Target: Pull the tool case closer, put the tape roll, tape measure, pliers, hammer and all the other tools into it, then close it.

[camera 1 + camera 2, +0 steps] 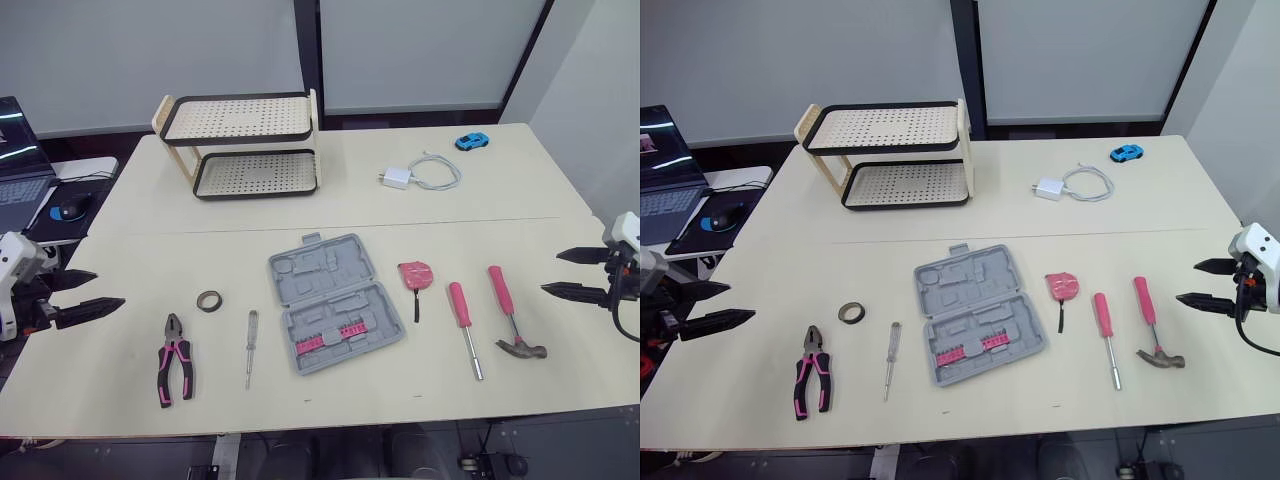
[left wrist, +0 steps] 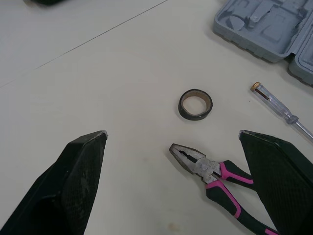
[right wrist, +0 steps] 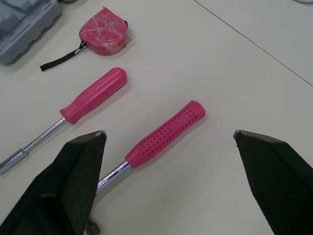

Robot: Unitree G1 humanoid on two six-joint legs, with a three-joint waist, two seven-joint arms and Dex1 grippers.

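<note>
Nothing has gone into the case yet, so nearly all of the job looks still to do. Nearest the front edge of the table [image 1: 400, 215], on the left, lie the pliers [image 1: 174, 372] and a clear-handled screwdriver [image 1: 250, 347]. On the right lie the hammer [image 1: 508, 310] and a pink-handled screwdriver [image 1: 465, 327], side by side but not touching. A little farther back the tape roll [image 1: 209, 301] lies flat, beyond the pliers. The tool case [image 1: 335, 302] lies open in the middle, with only a row of small pink bits in its nearer half. It sits among the tools rather than at the front edge, so I judge the pull as not yet made. The tape measure [image 1: 415, 274] lies just to its right. At the far side stand a two-tier rack [image 1: 245, 145], a charger with its cable [image 1: 420, 172] and a blue toy car [image 1: 472, 141] — none of them tools.

The left gripper [image 1: 108, 288] hangs over the left edge with its fingers spread wide and nothing between them, aimed at the pliers and tape roll. The right gripper [image 1: 550, 272] is likewise wide open and empty, at the right edge, pointing in toward the hammer's handle.
</note>
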